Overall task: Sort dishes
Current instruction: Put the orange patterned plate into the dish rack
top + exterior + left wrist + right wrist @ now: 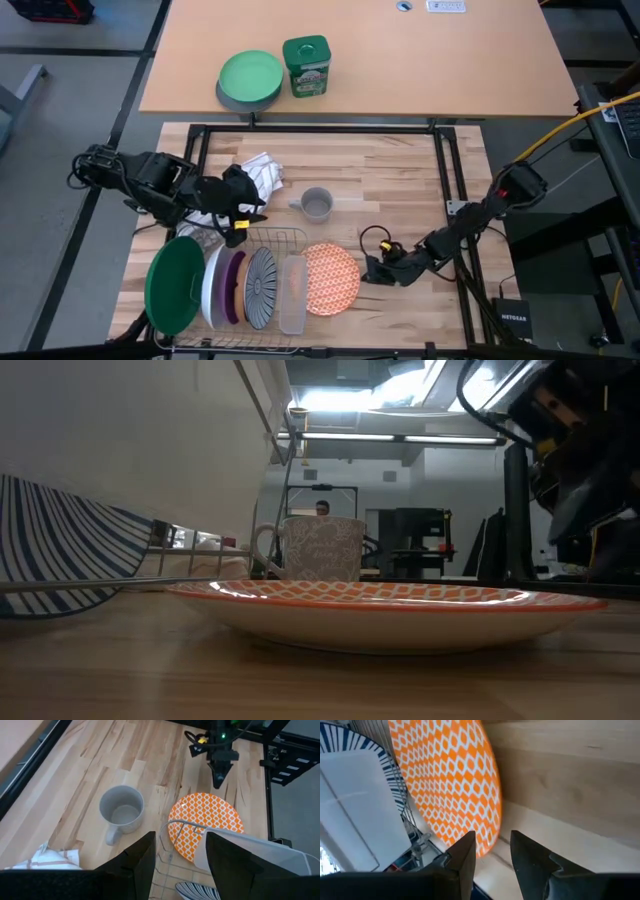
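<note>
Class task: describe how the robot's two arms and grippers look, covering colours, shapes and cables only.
Both arms are black and jointed, with black cables looped along them. The left gripper shows yellow patches by its broad, dark fingers. The right gripper narrows to a point, with a black cable coiled beside it and yellow cable running to its base.

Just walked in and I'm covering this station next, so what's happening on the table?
The robot is sorting dishes. Several plates already stand on edge in the wire rack, the dark green plate at one end. The orange patterned plate still lies flat on the table beside the rack. The right claw, open, sits at its rim. The left claw, open and empty, hovers over the rack near the grey mug.
</note>
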